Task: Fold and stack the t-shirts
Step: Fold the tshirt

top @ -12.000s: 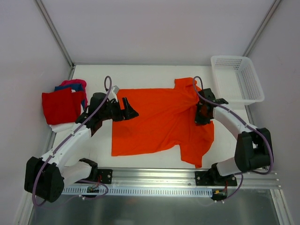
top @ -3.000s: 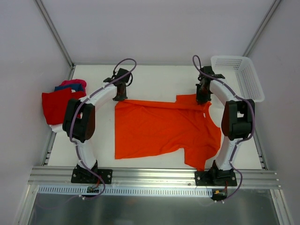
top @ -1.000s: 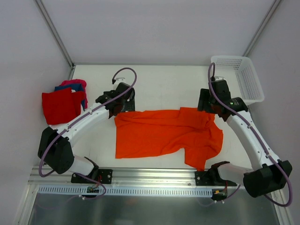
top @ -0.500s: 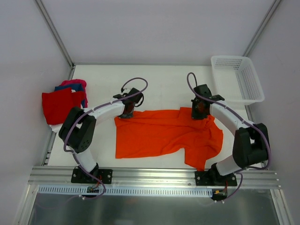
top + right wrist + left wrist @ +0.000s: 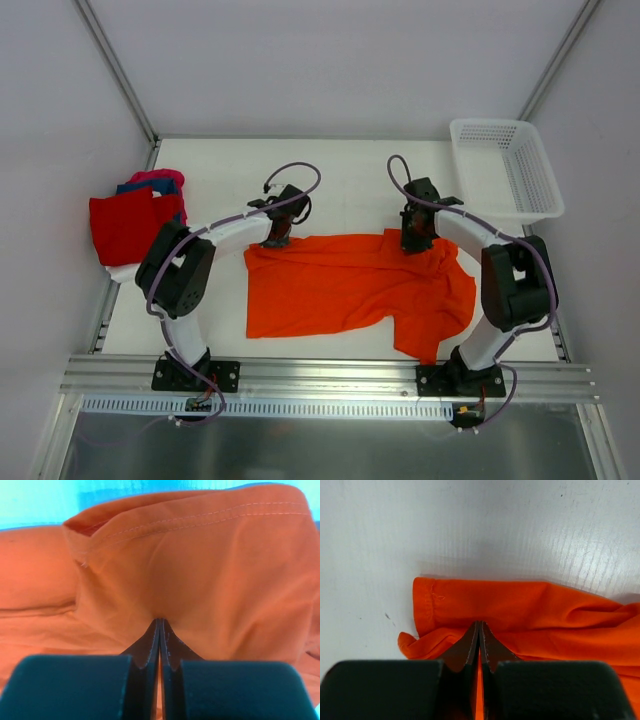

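Note:
A bright orange t-shirt lies spread across the middle of the table, its far edge doubled over toward me. My left gripper sits at the shirt's far left corner. In the left wrist view its jaws are shut, pinching orange cloth beside a hemmed edge. My right gripper is at the far right part of the shirt. Its jaws are shut on a pucker of orange cloth below a stitched hem.
A stack of t-shirts lies at the left edge, with red on top, blue and magenta-pink behind and white beneath. A white mesh basket stands at the far right corner. Side walls close in the table.
Both grippers stood open a second ago; they have come down on the shirt's far edge and shut on the cloth. The shirt itself has barely shifted.

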Controlling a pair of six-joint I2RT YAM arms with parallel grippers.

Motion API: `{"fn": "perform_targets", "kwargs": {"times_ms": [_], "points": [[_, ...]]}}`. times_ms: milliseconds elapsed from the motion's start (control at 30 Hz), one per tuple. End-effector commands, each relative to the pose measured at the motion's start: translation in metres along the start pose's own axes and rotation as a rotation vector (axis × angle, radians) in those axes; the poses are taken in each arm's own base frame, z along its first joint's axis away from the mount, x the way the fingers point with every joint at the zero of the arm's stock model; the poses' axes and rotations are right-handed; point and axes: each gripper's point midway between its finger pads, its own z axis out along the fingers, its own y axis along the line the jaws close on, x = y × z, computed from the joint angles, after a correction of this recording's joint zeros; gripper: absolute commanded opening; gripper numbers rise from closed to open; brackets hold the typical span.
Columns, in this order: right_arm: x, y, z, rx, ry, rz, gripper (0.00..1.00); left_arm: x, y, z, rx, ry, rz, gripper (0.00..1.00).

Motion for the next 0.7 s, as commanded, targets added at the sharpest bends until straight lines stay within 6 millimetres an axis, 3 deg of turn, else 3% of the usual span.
{"fn": "perform_targets", "kwargs": {"times_ms": [0,167,300,667], "points": [[-0.011,-0.002,0.006,0.006,-0.005,0.02,0.01,-0.007,-0.007,0.009,0.009,-0.013,-0.001,0.0],[-0.005,-0.009,0.019,0.023,0.047,0.035,0.01,0.002,-0.005,0.024,-0.009,0.014,0.001,0.0],[-0.003,-0.018,0.02,0.066,0.063,0.039,0.01,0.004,0.008,0.03,-0.035,0.029,-0.018,0.0],[0.006,-0.033,0.02,0.097,0.08,0.058,0.0,0.011,0.045,0.016,-0.074,0.01,-0.08,0.0]]}}
